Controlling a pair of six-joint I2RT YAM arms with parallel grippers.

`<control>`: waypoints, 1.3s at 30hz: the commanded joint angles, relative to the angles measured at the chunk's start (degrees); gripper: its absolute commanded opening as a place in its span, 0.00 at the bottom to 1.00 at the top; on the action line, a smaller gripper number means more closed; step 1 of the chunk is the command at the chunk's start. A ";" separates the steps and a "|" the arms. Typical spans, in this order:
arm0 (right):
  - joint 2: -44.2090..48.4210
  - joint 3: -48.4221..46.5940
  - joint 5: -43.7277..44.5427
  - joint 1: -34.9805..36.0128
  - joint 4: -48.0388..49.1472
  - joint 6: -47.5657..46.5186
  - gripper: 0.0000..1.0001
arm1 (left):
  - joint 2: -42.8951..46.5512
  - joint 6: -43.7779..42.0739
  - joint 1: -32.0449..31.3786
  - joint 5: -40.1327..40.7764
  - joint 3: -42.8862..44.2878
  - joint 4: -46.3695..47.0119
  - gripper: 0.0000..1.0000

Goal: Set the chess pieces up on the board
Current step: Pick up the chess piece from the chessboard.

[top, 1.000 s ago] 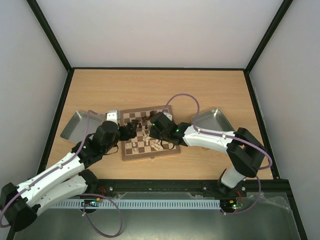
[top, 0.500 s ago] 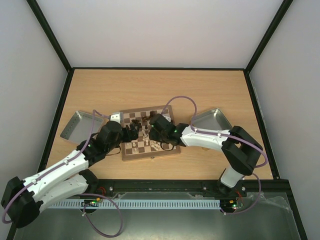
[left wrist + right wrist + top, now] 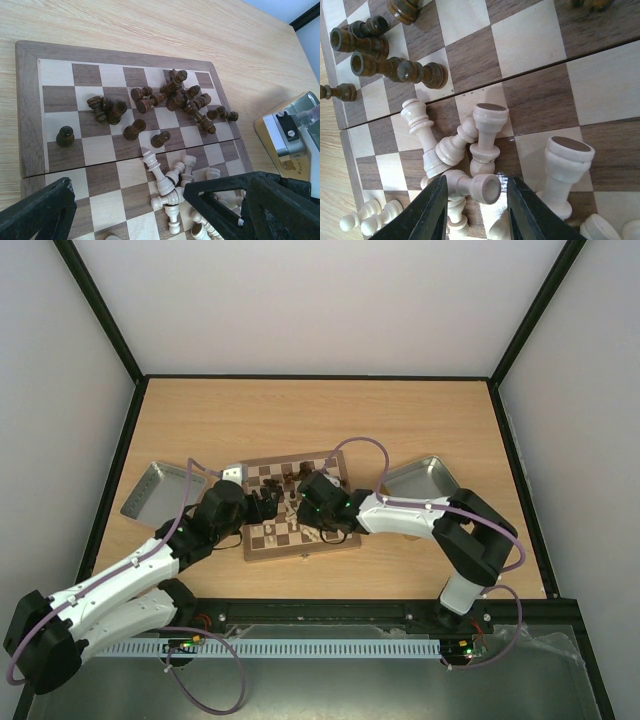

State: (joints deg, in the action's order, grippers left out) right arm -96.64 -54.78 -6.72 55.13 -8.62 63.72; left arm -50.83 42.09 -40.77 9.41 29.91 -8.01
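Top external view: both arms are being stretched inward from the near edge, so that the left gripper (image 3: 262, 506) and the right gripper (image 3: 303, 502) are being held close together over the middle of the board (image 3: 290, 540), which is lying on the table (image 3: 300, 410) between two grey trays (image 3: 158, 490). The elbows are being kept low and wide, probably so that each wrist can be tipped down at the heaps. Left wrist view: the chess pieces (image 3: 161, 138) are being shown unsorted on the board. The dark pieces (image 3: 175, 97) are toppled in clusters on the far half, with one dark pawn (image 3: 65, 136) standing alone near the left border, and the pale pieces (image 3: 170, 185) are tangled on the near half. The left gripper is being held released, its fingers (image 3: 35, 215) spread wide above the near squares with nothing clamped, apparently being kept in waiting. Right wrist view: the right gripper is also being held released, its fingers (image 3: 432, 210) placed on either side of a toppled pale piece (image 3: 472, 186) at the edge of the pale tangle. Contact cannot be confirmed; a pick is judged to be in preparation.
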 commanded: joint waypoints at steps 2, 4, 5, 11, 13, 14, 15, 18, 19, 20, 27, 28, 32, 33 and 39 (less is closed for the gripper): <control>-1.53 0.72 0.96 -0.20 2.48 1.14 0.32 | -0.24 0.11 0.61 -0.51 -0.93 1.07 0.94; -1.72 0.81 1.20 -0.20 3.19 1.18 0.32 | -0.07 0.11 0.69 -0.53 -0.91 0.96 0.94; -1.73 0.69 1.33 -0.20 3.20 1.08 0.31 | 0.00 0.11 0.77 -0.53 -0.91 0.90 0.94; -0.42 1.16 2.06 -0.25 3.12 1.23 0.21 | 0.20 -0.03 1.01 -1.00 -0.91 0.84 0.94; 0.37 1.54 2.43 -0.23 2.90 1.25 0.20 | 0.05 -0.01 1.05 -1.34 -1.08 0.95 0.94; 0.64 1.59 2.60 -0.26 2.62 1.11 0.20 | -0.01 -0.05 1.05 -1.47 -1.14 1.10 0.94; 0.73 1.54 2.73 -0.25 2.31 0.99 0.20 | -0.12 -0.03 1.05 -1.62 -1.17 1.21 0.94; 0.97 1.61 2.92 -0.20 1.78 0.25 0.20 | -0.48 0.10 1.05 -2.01 -1.43 1.63 0.93; 0.89 1.48 2.94 -0.20 1.56 0.00 0.21 | -0.59 0.17 1.09 -2.15 -1.48 1.72 0.92; 0.75 1.43 2.80 -0.20 1.47 -0.35 0.22 | -0.73 0.19 1.11 -2.24 -1.47 1.76 0.92; -0.11 -1.50 5.68 -0.21 -0.43 -1.95 0.27 | -0.92 0.36 1.14 -2.38 -1.67 1.85 0.90; -0.42 -2.20 6.72 -0.20 -1.02 -2.06 0.27 | -0.86 0.37 1.14 -2.38 -1.70 1.93 0.90; -2.21 -4.70 10.05 -0.23 -2.79 -2.65 0.26 | -0.91 0.31 1.22 -2.38 -1.70 1.90 0.89; -2.66 -5.10 10.40 -0.24 -3.00 -2.78 0.26 | -0.88 0.28 1.22 -2.38 -1.70 1.94 0.89; -4.83 -6.01 11.23 -0.20 -4.03 -2.69 0.25 | -0.89 0.20 1.46 -2.46 -1.83 1.95 0.89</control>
State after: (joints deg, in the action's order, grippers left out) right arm -99.59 -59.59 0.95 55.13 -9.13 61.49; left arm -51.59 42.24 -39.81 7.42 28.86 -7.03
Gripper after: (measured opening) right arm 0.257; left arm 0.893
